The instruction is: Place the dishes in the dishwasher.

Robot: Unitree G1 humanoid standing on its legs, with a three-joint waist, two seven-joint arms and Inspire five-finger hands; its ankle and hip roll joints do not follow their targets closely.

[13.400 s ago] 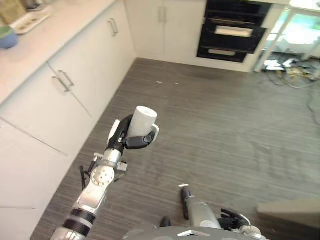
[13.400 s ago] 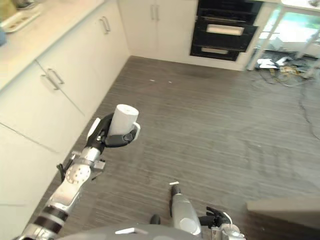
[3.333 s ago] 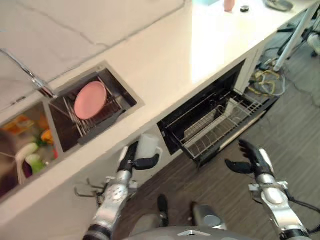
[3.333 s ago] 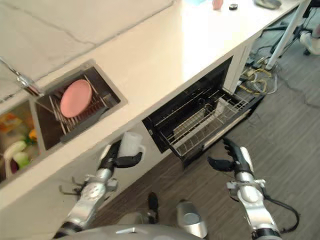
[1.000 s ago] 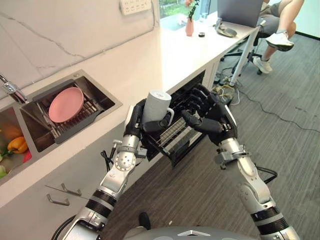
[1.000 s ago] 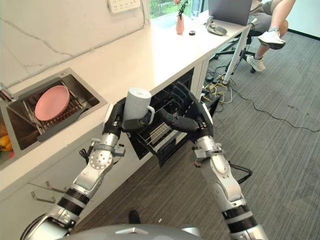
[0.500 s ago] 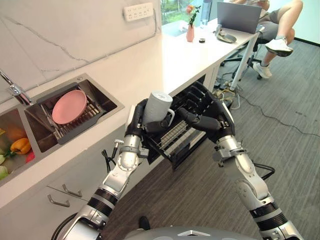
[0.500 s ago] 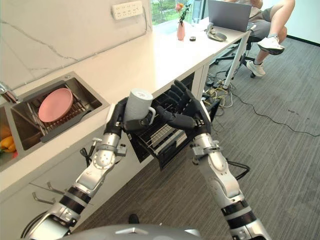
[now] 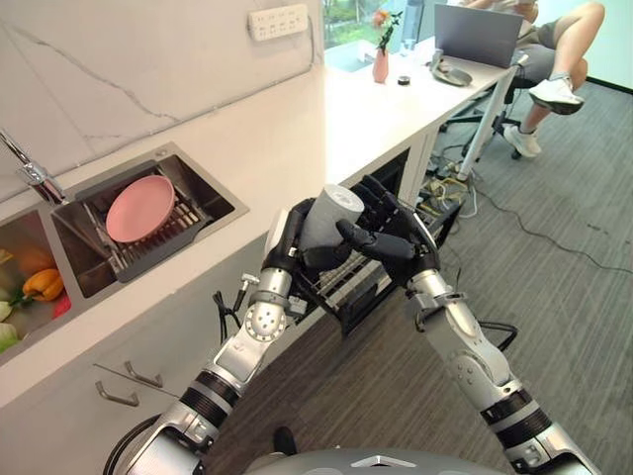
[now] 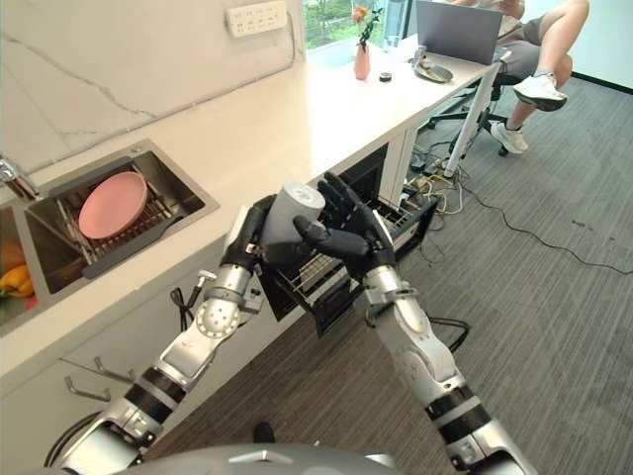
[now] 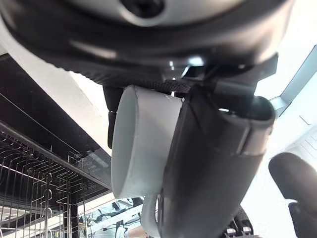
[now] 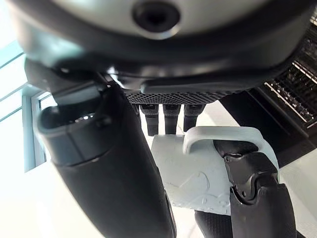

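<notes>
Left eye view: a mug point(image 9: 329, 220) is gripped by the left robot hand point(image 9: 288, 237), with the right robot hand point(image 9: 391, 240) spread wide at 3 o'clock. The dishwasher rack point(image 9: 348, 280) remains unloaded, and a pink plate point(image 9: 138, 208) waits in the sink point(image 9: 213, 194).

Mug held between both hands, above the open dishwasher under the counter

The mug point(image 10: 290, 216) sits in the left hand point(image 10: 253, 234), with the right hand point(image 10: 348, 236) touching it from the right; below and behind them the dishwasher point(image 10: 381, 203) stands open under the countertop point(image 10: 287, 124), its rack point(image 10: 321, 272) pulled out over the floor point(image 10: 554, 297); left along the countertop, a plate point(image 10: 107, 204) stands in the sink point(image 10: 193, 198); at the far end a vase point(image 10: 359, 57) and a laptop point(image 10: 457, 30), with a seated person point(image 10: 542, 49) beyond.
</notes>
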